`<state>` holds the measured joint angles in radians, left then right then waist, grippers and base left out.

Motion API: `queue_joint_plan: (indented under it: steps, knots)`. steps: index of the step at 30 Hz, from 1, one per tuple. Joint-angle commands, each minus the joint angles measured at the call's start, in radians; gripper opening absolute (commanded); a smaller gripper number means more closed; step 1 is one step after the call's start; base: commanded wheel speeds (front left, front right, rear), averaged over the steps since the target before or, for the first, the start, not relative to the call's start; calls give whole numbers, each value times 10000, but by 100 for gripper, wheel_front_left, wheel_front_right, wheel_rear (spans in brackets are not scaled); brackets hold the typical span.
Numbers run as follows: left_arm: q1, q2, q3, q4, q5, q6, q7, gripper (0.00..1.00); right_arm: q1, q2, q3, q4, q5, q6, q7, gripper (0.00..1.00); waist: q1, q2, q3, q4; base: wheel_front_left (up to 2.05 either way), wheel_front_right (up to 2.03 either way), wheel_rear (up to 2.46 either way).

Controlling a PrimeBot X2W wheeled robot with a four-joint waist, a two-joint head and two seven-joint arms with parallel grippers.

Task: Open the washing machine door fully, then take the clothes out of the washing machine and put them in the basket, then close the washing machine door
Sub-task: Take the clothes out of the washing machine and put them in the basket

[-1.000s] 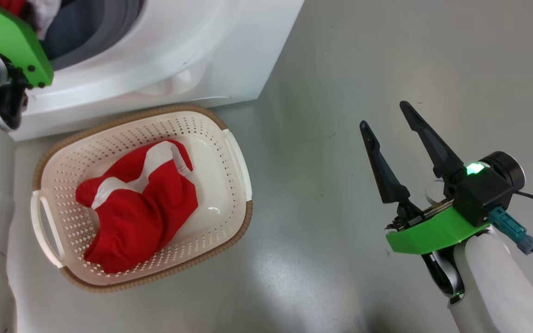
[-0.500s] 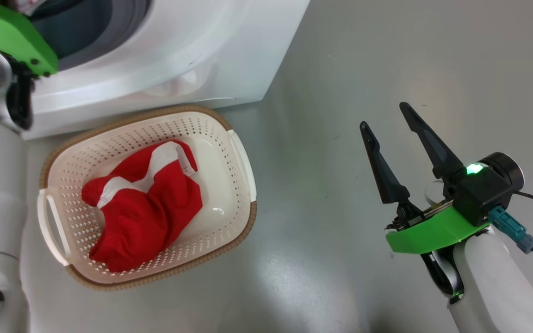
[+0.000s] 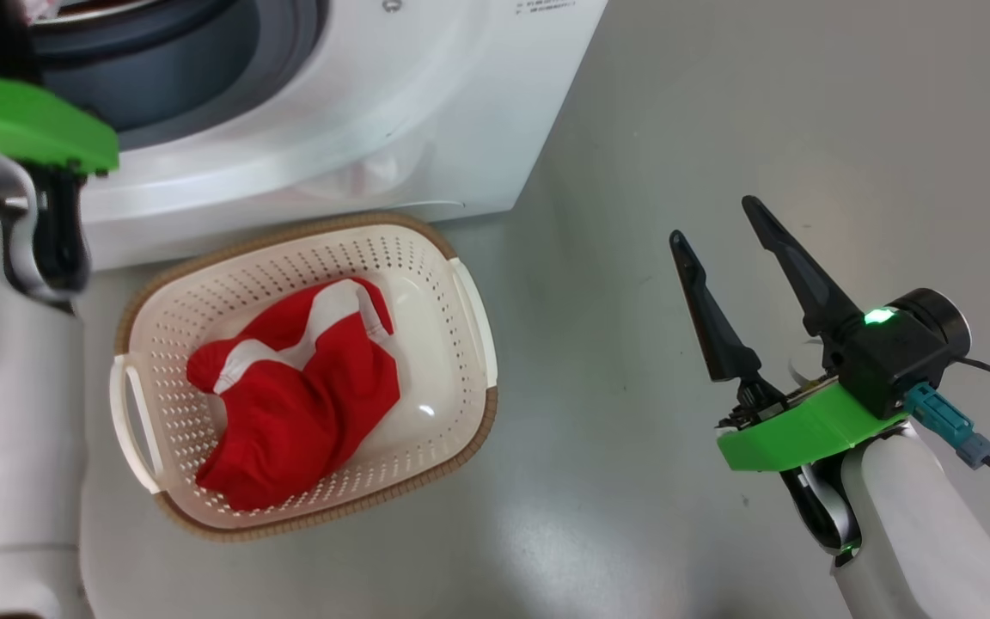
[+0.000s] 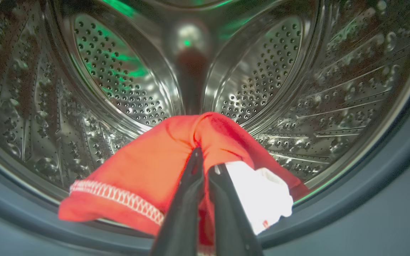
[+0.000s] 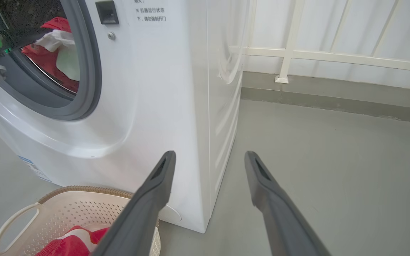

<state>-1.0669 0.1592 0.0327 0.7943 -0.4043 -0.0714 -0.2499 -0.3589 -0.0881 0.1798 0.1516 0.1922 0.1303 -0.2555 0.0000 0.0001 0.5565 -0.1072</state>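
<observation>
Left wrist view: left hand (image 4: 206, 160) tight on clothes (image 4: 144, 167) in drum (image 4: 262, 71)

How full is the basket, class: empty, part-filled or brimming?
Part-filled: a red garment lies in the basket, with bare base showing beside it.

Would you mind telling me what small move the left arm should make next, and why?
Probably draw the left claw straight back out of the drum, lifting a little. Its jaws are pinched shut on the red garment, which lies at the drum's front lip, and the basket sits on the floor before the machine.
</observation>
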Motion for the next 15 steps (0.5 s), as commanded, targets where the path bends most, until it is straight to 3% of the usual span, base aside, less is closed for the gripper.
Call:
queue_joint_plan:
  steps: [1, 15]
  knots:
    - [497, 271, 306, -702, 153, -14, -114, 0, -45, 42, 186, -180, 93, 4, -63, 100, 0, -1, -168, 44, 0, 0, 0]
    - [3803, -711, 1133, -3827, 1518, -212, -117, 0, 590, 179, -113, 55, 140, 4, -63, 100, 0, -1, -1832, 202, 0, 0, 0]
